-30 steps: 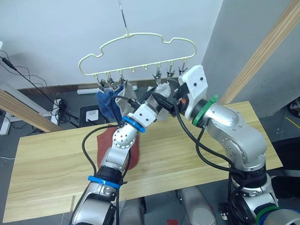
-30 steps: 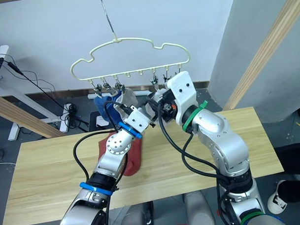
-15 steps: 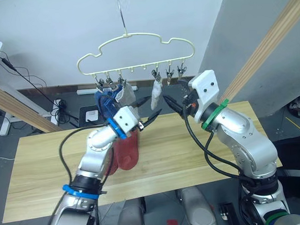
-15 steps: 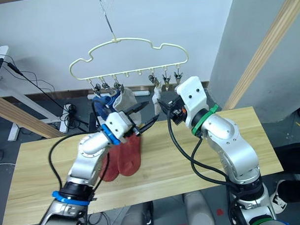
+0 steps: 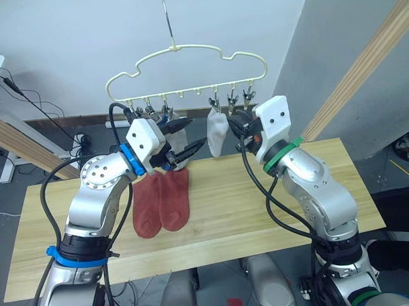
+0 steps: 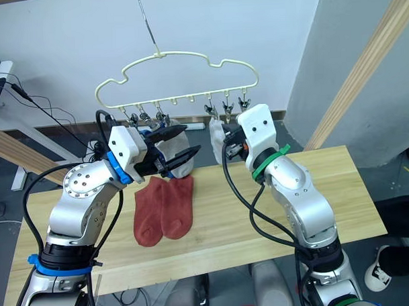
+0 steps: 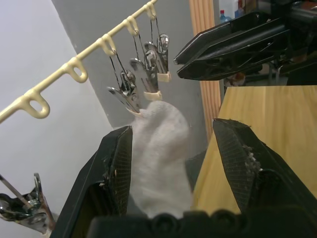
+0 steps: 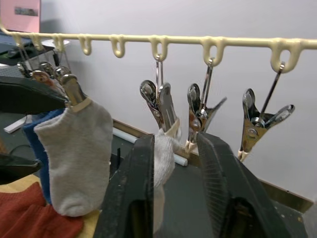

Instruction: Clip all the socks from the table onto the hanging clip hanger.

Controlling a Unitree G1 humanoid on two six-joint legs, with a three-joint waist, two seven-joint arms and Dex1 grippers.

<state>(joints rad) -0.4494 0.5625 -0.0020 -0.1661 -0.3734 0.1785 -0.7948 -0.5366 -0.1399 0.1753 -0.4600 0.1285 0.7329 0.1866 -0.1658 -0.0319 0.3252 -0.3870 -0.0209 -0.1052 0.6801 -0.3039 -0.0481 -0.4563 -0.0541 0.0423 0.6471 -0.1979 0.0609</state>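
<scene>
Overhead, the head views show no readable writing. The clip hanger [image 5: 188,73] hangs at twelve o'clock above the table [image 5: 259,191]; two rust-red socks [image 5: 162,203] lie flat near the table's centre. The left gripper [image 5: 184,145], fingers spread, partly hides a grey sock [image 6: 174,154] and the blue socks clipped behind it. A second grey sock [image 5: 217,131] hangs from a clip just beside the right gripper [image 5: 234,122].

From the left wrist, that sock [image 7: 161,148] hangs between parted fingers [image 7: 116,163], its toe cut off.

From the right wrist, the fingers [image 8: 133,188] stand apart around the same sock [image 8: 163,158], holding nothing. The blue sock [image 8: 37,148] is mostly hidden.
</scene>
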